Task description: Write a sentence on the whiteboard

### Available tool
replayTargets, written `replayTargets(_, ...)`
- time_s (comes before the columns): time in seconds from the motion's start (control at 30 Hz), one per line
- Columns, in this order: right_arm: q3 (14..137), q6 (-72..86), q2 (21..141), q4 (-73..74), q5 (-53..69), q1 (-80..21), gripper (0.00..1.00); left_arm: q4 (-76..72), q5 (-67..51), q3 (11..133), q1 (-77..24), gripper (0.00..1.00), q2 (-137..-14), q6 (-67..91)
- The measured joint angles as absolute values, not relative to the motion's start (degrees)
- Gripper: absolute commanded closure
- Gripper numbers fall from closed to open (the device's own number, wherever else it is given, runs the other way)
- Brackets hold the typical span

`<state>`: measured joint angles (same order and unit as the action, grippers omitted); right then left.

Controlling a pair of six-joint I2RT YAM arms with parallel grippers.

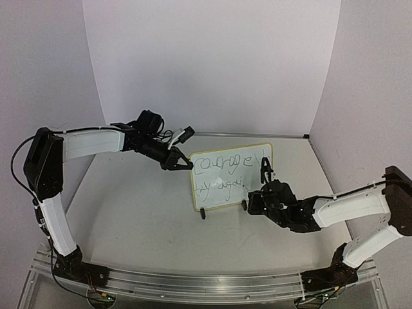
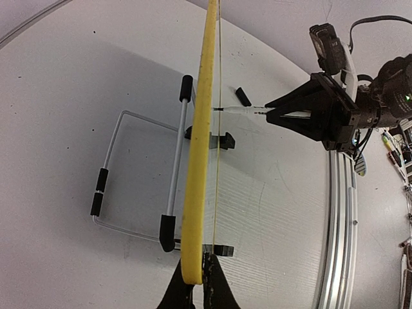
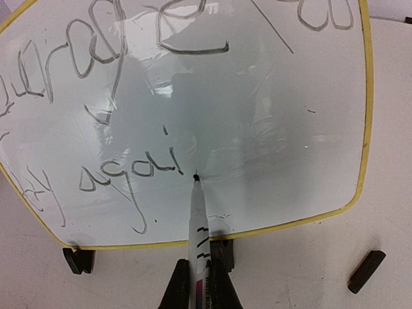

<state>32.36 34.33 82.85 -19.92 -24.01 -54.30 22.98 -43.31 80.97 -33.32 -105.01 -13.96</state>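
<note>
The whiteboard (image 1: 222, 199) stands upright on two black clip feet (image 3: 78, 259) in mid-table. The sentence (image 1: 222, 163) is on it in two lines of dark script; the lower line (image 3: 122, 170) ends near the board's middle. My left gripper (image 1: 187, 164) is shut on the board's upper left edge, and its wrist view shows the yellow rim (image 2: 199, 161) edge-on between the fingers (image 2: 222, 293). My right gripper (image 3: 201, 283) is shut on a white marker (image 3: 199, 225). The marker's black tip touches the board just right of the last written letter.
A wire stand (image 2: 138, 174) with black end caps lies flat behind the board. A small black marker cap (image 3: 366, 271) lies on the table to the board's right. White walls enclose the table, and an aluminium rail (image 1: 206, 283) runs along the near edge.
</note>
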Motion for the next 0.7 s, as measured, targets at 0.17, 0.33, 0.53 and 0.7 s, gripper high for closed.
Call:
replayTargets(0.17,32.48,33.99,82.82,-19.83,-24.16,-54.30,1.00,22.98,-43.31,80.97,-33.32,1.00,-105.01,-13.93)
replayTargets(0.33,33.12,32.95,82.11,-19.56,-24.76,-54.30,1.00,22.98,-43.31,80.97,-33.32,1.00,-105.01,-13.96)
replayTargets(0.53,34.53,31.91,81.56,-19.77,-25.74,-54.30,1.00,22.98,-43.31,80.97,-33.34,1.00,-105.01,-14.00)
replayTargets(0.7,34.65,31.75,81.56,-19.65,-26.32,-54.30,1.00,22.98,-43.31,80.97,-33.34,1.00,-105.01,-14.00)
